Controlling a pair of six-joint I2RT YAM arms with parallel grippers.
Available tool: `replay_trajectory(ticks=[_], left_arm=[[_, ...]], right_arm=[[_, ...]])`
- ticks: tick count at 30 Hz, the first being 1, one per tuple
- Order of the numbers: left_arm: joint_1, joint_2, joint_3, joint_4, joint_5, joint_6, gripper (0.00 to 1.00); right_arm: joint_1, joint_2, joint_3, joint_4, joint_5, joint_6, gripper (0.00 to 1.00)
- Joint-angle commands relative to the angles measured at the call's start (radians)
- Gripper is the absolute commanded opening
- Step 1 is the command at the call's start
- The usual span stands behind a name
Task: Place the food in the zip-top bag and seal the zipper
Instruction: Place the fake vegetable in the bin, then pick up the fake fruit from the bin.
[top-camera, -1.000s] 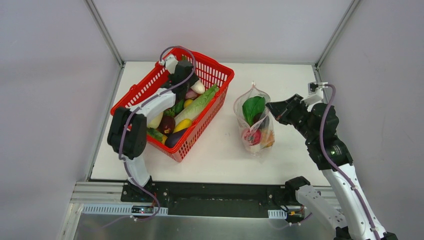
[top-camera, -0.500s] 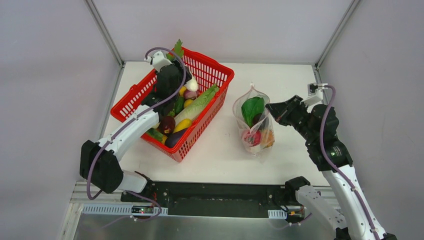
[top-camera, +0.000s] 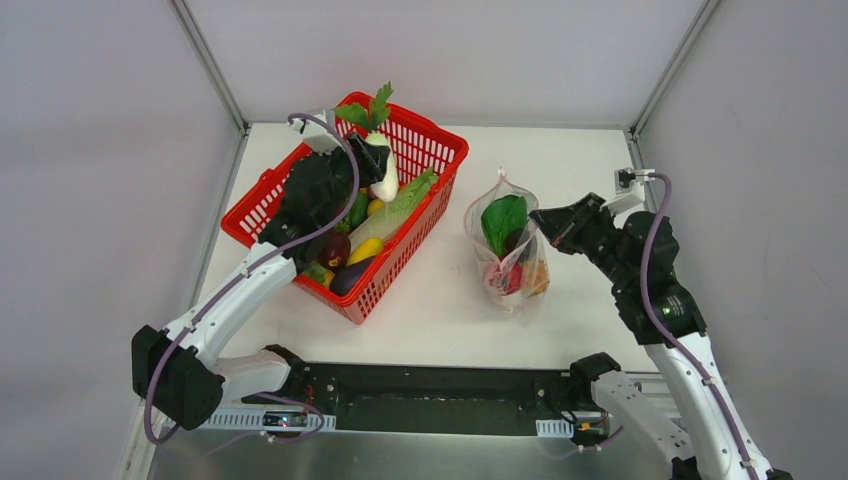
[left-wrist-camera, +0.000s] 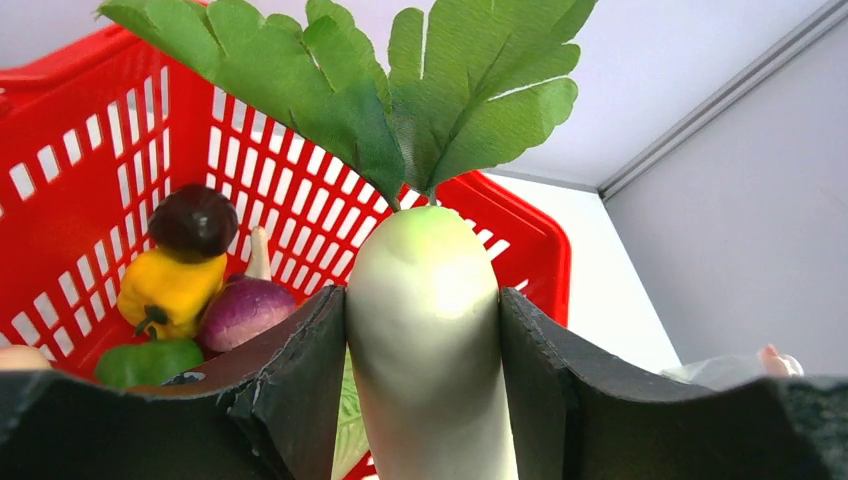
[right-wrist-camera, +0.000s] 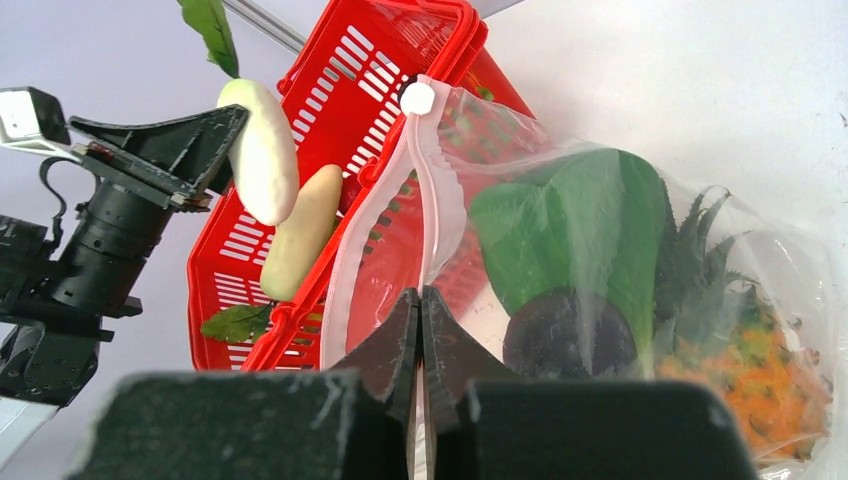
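My left gripper (top-camera: 377, 172) is shut on a white radish (left-wrist-camera: 430, 330) with green leaves and holds it above the red basket's far side; the radish also shows in the top view (top-camera: 385, 175) and in the right wrist view (right-wrist-camera: 260, 150). My right gripper (top-camera: 543, 224) is shut on the pink zipper strip (right-wrist-camera: 432, 215) at the mouth edge of the clear zip-top bag (top-camera: 512, 250). The bag hangs from my right gripper, right of the basket, its mouth open. It holds a green leafy vegetable (right-wrist-camera: 590, 230), a dark purple eggplant (right-wrist-camera: 568, 340), an orange pineapple (right-wrist-camera: 770, 380) and a red fruit (top-camera: 508, 276).
The red mesh basket (top-camera: 432, 195) stands at the back left with several toy vegetables inside, among them a second white radish (right-wrist-camera: 300, 245), a yellow piece (top-camera: 366, 248) and a dark eggplant (top-camera: 350, 275). Grey walls and metal posts close in the table.
My left gripper has lifted the white radish up out of the basket and turned it toward the right. My right gripper has stayed shut on the bag's mouth.
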Motion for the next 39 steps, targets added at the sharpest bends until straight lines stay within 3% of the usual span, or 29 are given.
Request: replay_trajectory(ticks=[1, 7, 10, 14, 17, 20, 23, 29, 34, 39], left_arm=[[-0.009, -0.061, -0.021, 0.020, 0.016, 0.066, 0.21], [0.007, -0.029, 0.027, -0.295, -0.144, 0.071, 0.26], [0.035, -0.022, 0.012, -0.372, -0.157, 0.082, 0.31], [0.060, 0.019, 0.067, -0.522, -0.153, 0.125, 0.50], [0.071, 0.055, 0.128, -0.608, -0.174, 0.153, 0.77], [0.076, 0.102, 0.224, -0.678, -0.199, 0.189, 0.90], [0.077, 0.152, 0.322, -0.717, -0.189, 0.235, 0.93], [0.085, 0.336, 0.537, -0.725, 0.021, 0.345, 0.93], [0.142, 0.536, 0.727, -0.754, 0.098, 0.288, 0.91], [0.174, 0.688, 0.793, -0.686, 0.037, 0.213, 0.87]], right_arm=[[0.001, -0.018, 0.000, 0.062, -0.023, 0.014, 0.00], [0.001, -0.013, -0.001, 0.061, -0.029, 0.013, 0.00], [0.002, -0.008, -0.001, 0.061, -0.029, 0.011, 0.00], [0.001, 0.005, 0.000, 0.069, -0.027, 0.010, 0.00], [0.000, 0.018, 0.001, 0.073, -0.021, 0.007, 0.00], [0.002, 0.031, 0.008, 0.070, -0.010, 0.002, 0.00], [0.001, 0.040, 0.022, 0.065, 0.005, -0.004, 0.00], [0.000, 0.046, 0.029, 0.083, 0.028, -0.016, 0.00], [0.002, 0.051, 0.017, 0.109, 0.024, -0.005, 0.00], [0.000, 0.067, 0.001, 0.149, 0.024, 0.008, 0.00]])
